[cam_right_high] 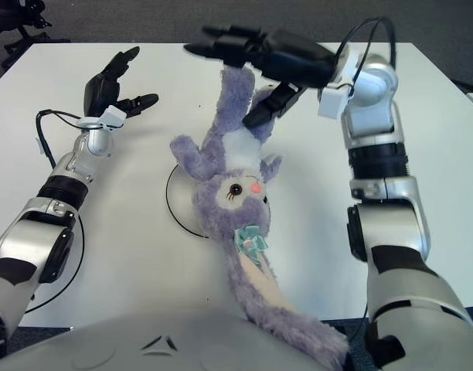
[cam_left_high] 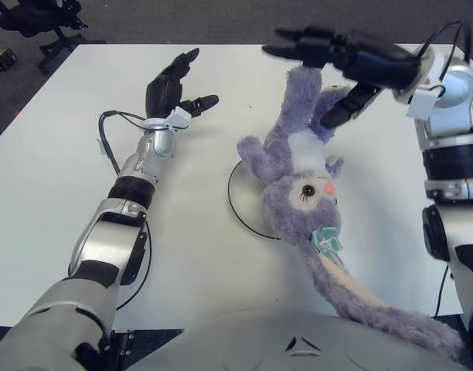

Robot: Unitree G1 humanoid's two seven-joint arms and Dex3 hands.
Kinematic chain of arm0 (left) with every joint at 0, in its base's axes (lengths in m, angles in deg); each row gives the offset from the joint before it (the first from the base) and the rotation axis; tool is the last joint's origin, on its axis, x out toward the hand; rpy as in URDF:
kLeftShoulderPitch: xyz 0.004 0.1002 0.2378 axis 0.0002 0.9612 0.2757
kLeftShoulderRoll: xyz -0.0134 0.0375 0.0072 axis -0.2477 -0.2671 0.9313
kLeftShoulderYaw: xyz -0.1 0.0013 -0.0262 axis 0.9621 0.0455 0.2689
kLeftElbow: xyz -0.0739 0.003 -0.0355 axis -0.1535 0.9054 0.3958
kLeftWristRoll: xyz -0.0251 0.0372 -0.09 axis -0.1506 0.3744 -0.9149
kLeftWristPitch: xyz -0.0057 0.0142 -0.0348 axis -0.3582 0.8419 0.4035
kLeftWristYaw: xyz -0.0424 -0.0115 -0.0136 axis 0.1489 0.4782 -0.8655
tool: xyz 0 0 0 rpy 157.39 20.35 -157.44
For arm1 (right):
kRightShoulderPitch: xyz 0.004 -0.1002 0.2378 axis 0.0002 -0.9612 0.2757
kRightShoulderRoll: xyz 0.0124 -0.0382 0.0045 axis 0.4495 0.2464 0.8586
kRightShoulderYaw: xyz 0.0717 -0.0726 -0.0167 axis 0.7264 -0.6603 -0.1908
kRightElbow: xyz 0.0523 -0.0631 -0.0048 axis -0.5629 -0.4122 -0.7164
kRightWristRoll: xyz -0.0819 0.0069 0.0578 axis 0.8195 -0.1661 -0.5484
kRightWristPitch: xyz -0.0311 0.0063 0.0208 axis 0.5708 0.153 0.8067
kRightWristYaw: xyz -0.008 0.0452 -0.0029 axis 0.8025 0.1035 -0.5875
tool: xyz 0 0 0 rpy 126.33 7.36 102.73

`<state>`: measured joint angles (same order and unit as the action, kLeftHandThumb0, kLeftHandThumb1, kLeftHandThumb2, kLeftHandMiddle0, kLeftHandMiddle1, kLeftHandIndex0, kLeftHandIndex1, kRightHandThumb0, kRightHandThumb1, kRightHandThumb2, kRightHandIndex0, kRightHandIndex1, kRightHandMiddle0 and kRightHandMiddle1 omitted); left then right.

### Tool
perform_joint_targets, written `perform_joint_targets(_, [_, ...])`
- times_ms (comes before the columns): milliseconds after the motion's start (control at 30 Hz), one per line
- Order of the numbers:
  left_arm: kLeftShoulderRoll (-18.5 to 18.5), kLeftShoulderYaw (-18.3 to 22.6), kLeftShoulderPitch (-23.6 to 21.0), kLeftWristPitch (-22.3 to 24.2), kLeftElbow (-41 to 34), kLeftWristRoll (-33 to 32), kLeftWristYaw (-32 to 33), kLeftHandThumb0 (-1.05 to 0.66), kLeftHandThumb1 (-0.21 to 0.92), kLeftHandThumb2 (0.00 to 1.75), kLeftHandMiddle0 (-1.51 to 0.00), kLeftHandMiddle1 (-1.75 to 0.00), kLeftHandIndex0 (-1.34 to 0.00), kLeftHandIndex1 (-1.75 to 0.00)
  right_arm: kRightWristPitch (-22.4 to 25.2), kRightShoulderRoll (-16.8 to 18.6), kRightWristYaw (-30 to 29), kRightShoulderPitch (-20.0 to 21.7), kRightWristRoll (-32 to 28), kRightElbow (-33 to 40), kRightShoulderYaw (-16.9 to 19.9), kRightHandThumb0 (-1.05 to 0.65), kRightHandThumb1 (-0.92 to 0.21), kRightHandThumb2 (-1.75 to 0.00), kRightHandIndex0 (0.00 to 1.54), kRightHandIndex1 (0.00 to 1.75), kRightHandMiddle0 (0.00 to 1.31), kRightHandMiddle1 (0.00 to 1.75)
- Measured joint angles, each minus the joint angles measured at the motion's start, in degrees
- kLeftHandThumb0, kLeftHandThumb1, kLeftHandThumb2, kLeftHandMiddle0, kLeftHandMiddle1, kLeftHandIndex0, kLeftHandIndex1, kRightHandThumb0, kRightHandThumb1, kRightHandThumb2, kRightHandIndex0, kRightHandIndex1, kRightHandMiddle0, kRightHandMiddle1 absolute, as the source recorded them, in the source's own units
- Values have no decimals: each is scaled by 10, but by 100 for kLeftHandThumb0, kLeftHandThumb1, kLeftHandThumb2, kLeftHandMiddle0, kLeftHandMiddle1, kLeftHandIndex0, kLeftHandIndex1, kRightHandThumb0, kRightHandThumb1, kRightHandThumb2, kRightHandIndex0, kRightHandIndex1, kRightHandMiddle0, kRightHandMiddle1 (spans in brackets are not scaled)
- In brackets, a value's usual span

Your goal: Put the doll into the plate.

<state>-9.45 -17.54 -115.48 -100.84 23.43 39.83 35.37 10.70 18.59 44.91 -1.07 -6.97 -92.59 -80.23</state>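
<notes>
Right hand (cam_left_high: pixel 337 69) raised, open, holding nothing; left hand (cam_left_high: pixel 173 89) spread, idle.

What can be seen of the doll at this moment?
The doll is a purple plush rabbit, fuzzy, with a dark eye, pink nose, teal bow and long cream-lined ears trailing toward the robot. It lies on the table, head toward the robot, legs pointing away below the right hand, whose fingers are spread. Its head and one arm lie over the white plate on the table.
</notes>
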Motion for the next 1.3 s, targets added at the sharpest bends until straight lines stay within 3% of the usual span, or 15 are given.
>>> perform_joint_targets(133, [3, -4, -2, -6, 13, 2, 5, -21, 92, 17, -56, 0, -42, -33, -4, -21, -5, 39, 20, -61, -7, -47, -92, -74, 6, 1, 11, 2])
perform_joint_targets(300, [3, -5, -2, -7, 23, 2, 10, -21, 92, 17, -56, 0, -42, -33, -10, -35, -22, 55, 30, -86, -10, -48, -92, -74, 7, 1, 11, 2])
perform_joint_targets(367, [3, -6, -2, -9, 25, 2, 10, -21, 92, 17, -56, 0, -42, -33, 4, -37, -36, 53, 38, -85, -10, -50, -92, -60, 10, 2, 12, 3])
perform_joint_targets(433, [4, -7, -2, -14, 26, 2, 10, -21, 92, 17, -56, 0, -43, -33, 44, -37, -66, 41, 50, -69, -4, -49, -92, -46, 13, 2, 13, 3])
perform_joint_targets(567, [5, -8, -2, -23, 27, 0, 10, -23, 92, 16, -56, 0, -43, -33, 104, -45, -111, 16, 60, -55, 9, -46, -92, -35, 16, 2, 15, 3])
perform_joint_targets(767, [8, 3, 3, -32, 22, -28, -6, -28, 92, 15, -59, -1, -44, -34, 167, -57, -185, -30, 87, -37, 23, -46, -92, -30, 31, 3, 22, 5])
perform_joint_targets(1033, [20, 22, 43, -30, -32, -69, -41, -28, 92, 14, -68, -5, -46, -37, 300, -56, -212, -94, 86, 68, 32, -48, -92, -28, 43, 3, 29, 6])
perform_joint_targets(1133, [23, 25, 52, -26, -44, -70, -48, -28, 92, 14, -69, -5, -46, -37, 325, -55, -212, -107, 86, 92, 32, -48, -92, -28, 44, 3, 29, 6])
perform_joint_targets(1200, [24, 29, 56, -26, -51, -73, -52, -27, 92, 16, -72, -7, -50, -40, 332, -52, -222, -114, 86, 100, 33, -46, -92, -28, 53, 3, 40, 9])
perform_joint_targets(1300, [28, 45, 67, -39, -68, -93, -53, -26, 92, 17, -76, -8, -53, -45, 334, -32, -284, -130, 84, 96, 51, -42, -92, -28, 63, 4, 50, 13])
